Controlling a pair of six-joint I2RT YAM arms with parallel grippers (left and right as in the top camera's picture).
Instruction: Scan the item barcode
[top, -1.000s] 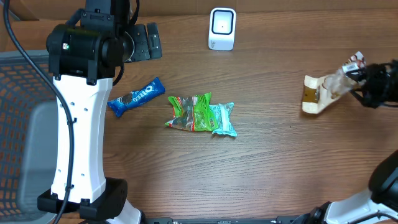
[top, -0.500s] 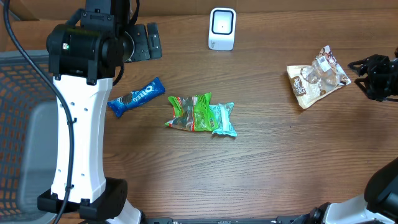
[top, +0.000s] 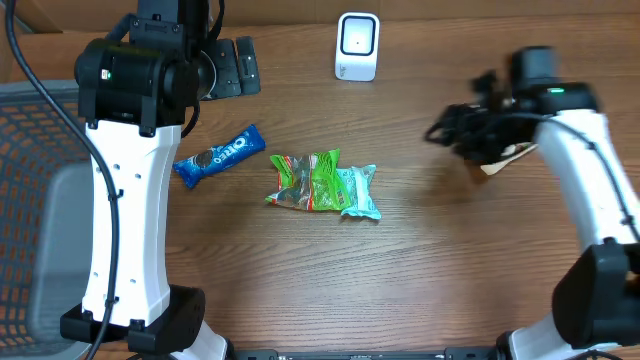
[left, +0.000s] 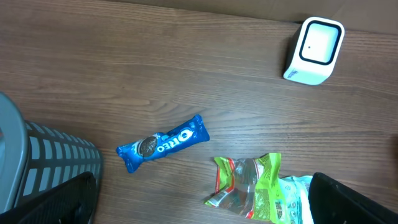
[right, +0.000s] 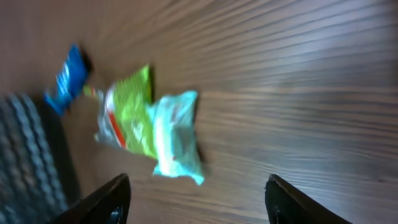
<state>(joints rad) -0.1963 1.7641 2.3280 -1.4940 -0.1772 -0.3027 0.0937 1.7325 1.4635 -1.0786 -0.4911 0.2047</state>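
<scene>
The table (top: 450, 260) has a grey basket (left: 50, 168) at its left edge. I cannot tell what is in it. The left gripper (top: 235, 66) and right gripper (right: 198, 186) are open and hold nothing. The tan bag (top: 515, 153) lies by the right one, well apart from the scanner (top: 358, 45).

A white, boxy barcode scanner (top: 357, 46) stands upright at the far edge of the brown wooden surface (top: 450, 260). A blue Oreo cookie wrapper (top: 219, 155) lies flat and slanted to its near left. Mid-surface, a crumpled green snack bag (top: 305, 181) lies touching a mint-green packet (top: 360, 192) on its right. Far right, a tan packet (top: 512, 154) is mostly hidden.
</scene>
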